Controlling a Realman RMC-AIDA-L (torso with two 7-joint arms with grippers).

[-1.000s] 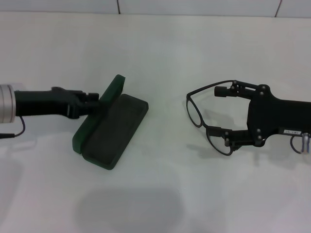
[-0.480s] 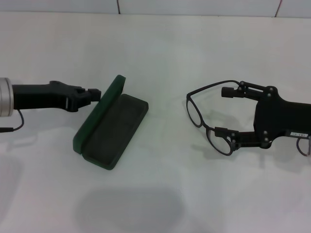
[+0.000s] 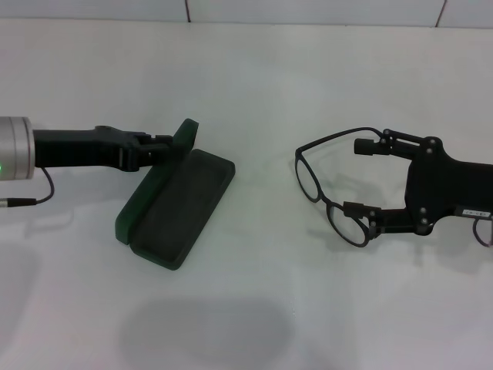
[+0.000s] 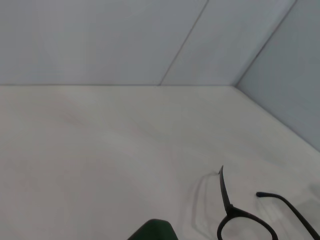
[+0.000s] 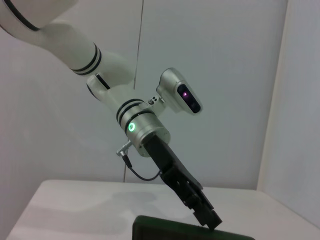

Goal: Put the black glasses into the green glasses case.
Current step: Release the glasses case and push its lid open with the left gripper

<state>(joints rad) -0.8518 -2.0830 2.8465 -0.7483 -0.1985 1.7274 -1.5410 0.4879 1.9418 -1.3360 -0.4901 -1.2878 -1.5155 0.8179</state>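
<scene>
The green glasses case (image 3: 181, 202) lies open on the white table, left of centre, its lid (image 3: 154, 185) tilted up on the left side. My left gripper (image 3: 163, 146) reaches in from the left, shut, its tip against the lid's upper edge; the right wrist view shows it (image 5: 209, 219) just above the case's rim (image 5: 170, 226). The black glasses (image 3: 310, 179) lie on the table at the right, lenses toward the case. My right gripper (image 3: 358, 177) is open above the glasses. The left wrist view shows part of the glasses (image 4: 226, 196) and a corner of the case (image 4: 155, 231).
The white table (image 3: 254, 308) stretches between the case and the glasses and toward the front edge. A pale tiled wall (image 3: 308, 9) runs along the back. A cable (image 3: 35, 199) hangs from the left wrist.
The left gripper drew back left off the lid, then moved right again up to its upper edge. The right gripper shifted slightly right above the glasses. Case and glasses stayed put.
</scene>
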